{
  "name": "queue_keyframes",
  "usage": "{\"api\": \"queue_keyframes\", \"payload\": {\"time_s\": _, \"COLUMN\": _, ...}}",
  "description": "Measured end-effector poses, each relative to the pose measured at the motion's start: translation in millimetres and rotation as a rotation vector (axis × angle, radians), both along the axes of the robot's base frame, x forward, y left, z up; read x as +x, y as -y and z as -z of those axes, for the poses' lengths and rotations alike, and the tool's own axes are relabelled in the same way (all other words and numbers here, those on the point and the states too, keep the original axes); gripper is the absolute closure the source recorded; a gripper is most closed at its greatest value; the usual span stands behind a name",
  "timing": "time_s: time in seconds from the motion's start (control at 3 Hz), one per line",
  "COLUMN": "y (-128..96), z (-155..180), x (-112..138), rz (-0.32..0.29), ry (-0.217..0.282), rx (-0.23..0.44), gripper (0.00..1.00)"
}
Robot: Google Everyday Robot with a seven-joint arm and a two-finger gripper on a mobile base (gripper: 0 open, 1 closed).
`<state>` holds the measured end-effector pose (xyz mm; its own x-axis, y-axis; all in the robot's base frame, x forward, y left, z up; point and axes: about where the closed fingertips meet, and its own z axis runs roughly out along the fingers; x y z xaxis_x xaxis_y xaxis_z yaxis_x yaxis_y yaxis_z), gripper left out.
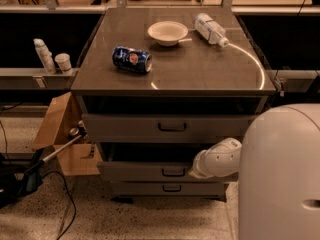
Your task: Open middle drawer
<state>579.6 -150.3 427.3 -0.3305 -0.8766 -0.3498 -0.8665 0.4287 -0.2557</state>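
The gripper (193, 173) is seen at the front of the middle drawer (135, 172), just at 3 o'clock of that drawer's small dark bar handle (173, 172); the gripper is partly open and still opening, but whether anything is held by it cannot be told. It is carried by a white rounded arm (217, 158) that reaches in from 3 o'clock, out of the large white robot body (280, 179) by which the lower right of the view is filled. The middle drawer is found between the top drawer (125, 127), at 12 o'clock of it, and the bottom drawer (140, 188), at 6 o'clock; a dark gap is shown above its front, and its front appears to be set slightly forward of the bottom one. On the bench (200, 74) above, a blue can (132, 59) is laid on its side toward 9 o'clock, a pale bowl (168, 33) is placed upright toward 12 o'clock, and a clear bottle (211, 28) is laid on its side at 3 o'clock of the bowl, well apart from the can. At 9 o'clock of the drawers, an open cardboard box (57, 126) is seen beside the cabinet.
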Motion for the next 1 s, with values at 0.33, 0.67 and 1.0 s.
{"api": "queue_keyframes", "payload": {"time_s": 0.33, "y": 0.4, "z": 0.8, "x": -1.6, "rz": 0.002, "ry": -0.011, "rx": 0.003, "gripper": 0.37}}
{"api": "queue_keyframes", "payload": {"time_s": 0.67, "y": 0.0, "z": 0.1, "x": -2.0, "rz": 0.001, "ry": -0.011, "rx": 0.003, "gripper": 0.15}}
{"api": "queue_keyframes", "payload": {"time_s": 1.0, "y": -9.0, "z": 13.7, "x": -7.5, "rz": -0.036, "ry": -0.027, "rx": 0.027, "gripper": 0.00}}
